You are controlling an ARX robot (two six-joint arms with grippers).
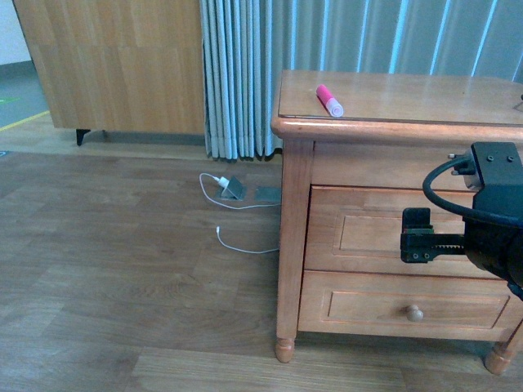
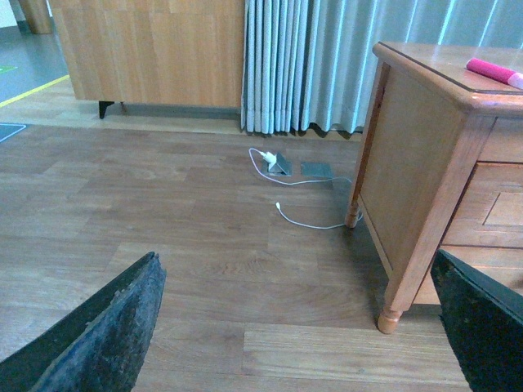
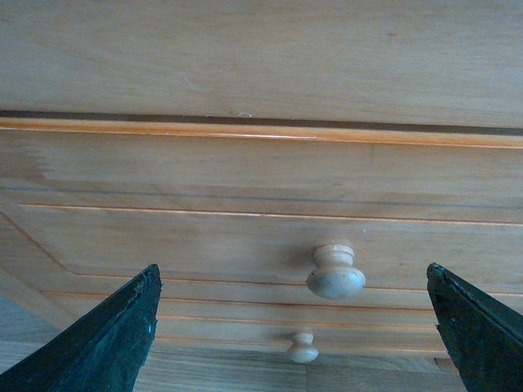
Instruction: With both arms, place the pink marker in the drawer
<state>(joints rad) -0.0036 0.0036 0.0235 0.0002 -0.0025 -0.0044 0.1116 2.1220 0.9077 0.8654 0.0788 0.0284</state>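
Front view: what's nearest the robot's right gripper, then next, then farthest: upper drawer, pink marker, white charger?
From the right gripper:
1. upper drawer, straight ahead of it.
2. pink marker, up on the nightstand top.
3. white charger, on the floor by the curtain.

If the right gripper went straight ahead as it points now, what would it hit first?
Probably the drawer front, at or just beside its round knob, which shows between the open fingers of the right gripper. Depth is hard to judge.
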